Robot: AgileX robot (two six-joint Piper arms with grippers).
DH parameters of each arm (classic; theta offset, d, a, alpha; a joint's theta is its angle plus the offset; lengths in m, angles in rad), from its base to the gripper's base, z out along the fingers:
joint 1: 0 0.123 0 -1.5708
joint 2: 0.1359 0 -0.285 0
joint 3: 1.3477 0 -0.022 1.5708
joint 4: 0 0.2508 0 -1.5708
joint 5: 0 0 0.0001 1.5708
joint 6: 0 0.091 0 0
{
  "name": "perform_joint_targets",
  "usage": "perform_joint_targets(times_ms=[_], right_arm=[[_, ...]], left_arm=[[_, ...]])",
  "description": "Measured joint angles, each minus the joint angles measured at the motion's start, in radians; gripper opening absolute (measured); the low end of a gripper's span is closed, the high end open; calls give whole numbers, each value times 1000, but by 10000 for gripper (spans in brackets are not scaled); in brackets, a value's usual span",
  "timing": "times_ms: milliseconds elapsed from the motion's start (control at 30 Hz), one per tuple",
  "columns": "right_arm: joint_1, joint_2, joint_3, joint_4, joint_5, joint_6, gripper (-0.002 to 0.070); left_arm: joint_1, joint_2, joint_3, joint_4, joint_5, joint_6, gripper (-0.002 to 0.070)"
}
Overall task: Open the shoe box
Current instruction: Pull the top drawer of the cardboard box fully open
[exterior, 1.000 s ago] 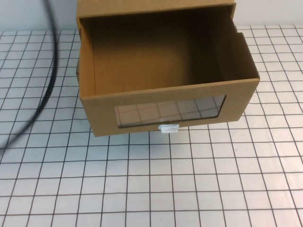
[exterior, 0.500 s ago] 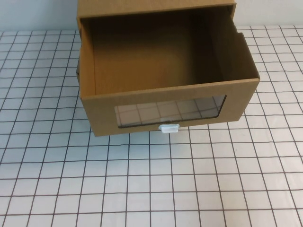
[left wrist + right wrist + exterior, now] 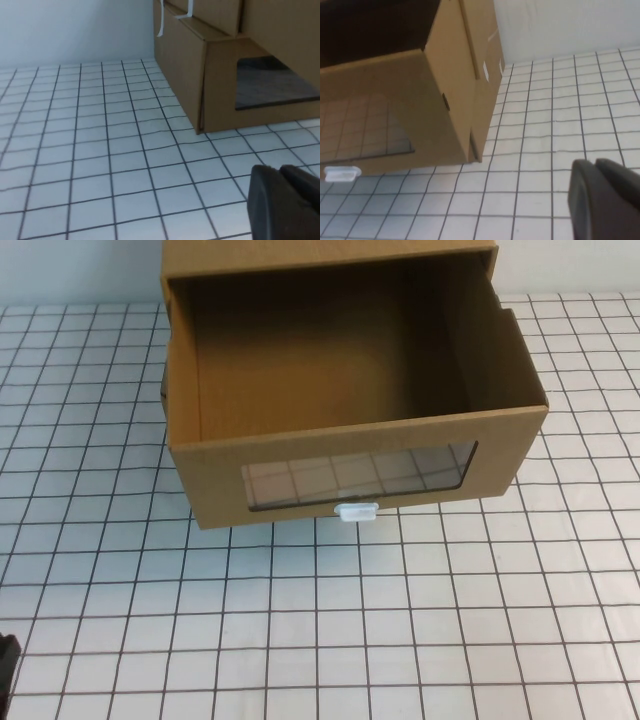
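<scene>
Brown cardboard, high view: the shoe box (image 3: 350,455) fills the upper middle of the frame. Its drawer (image 3: 300,360) is slid out of the sleeve (image 3: 300,255) toward the lower edge, with its inside open to view.
Front panel, high view: a clear window (image 3: 360,475) sits at the frame's centre, with a white pull tab (image 3: 357,511) just below it.
Surroundings, high view: the box stands on a white gridded table (image 3: 400,620). A dark part (image 3: 6,665) juts in at the lower left edge, well apart from the box; I cannot tell what it is.
Left fingers, left wrist view: the left gripper (image 3: 280,175) hangs low over the table. Its two dark fingers (image 3: 262,200) are pressed together with only a seam between them, and they hold and touch nothing.
Box, left wrist view: the shoe box's corner and window stand ahead of the fingers and apart from them, with only bare grid between. White tape strips (image 3: 161,25) hang on its side, and a pale wall (image 3: 75,30) stands behind.
Right fingers, right wrist view: the right gripper (image 3: 596,172) also hangs low over the table, closed tight on nothing.
Box, right wrist view: the drawer's corner stands ahead, near the fingers but apart from them. The pull tab lies farther off along the front, and nothing stands in the way.
</scene>
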Motion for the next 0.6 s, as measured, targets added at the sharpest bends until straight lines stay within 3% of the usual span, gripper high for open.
perform_joint_targets(times_ms=[600], right_arm=[[-2, -2, 0, 0, -45, 0, -13]], left_arm=[[0, 0, 4, 2, 1, 51, -2]])
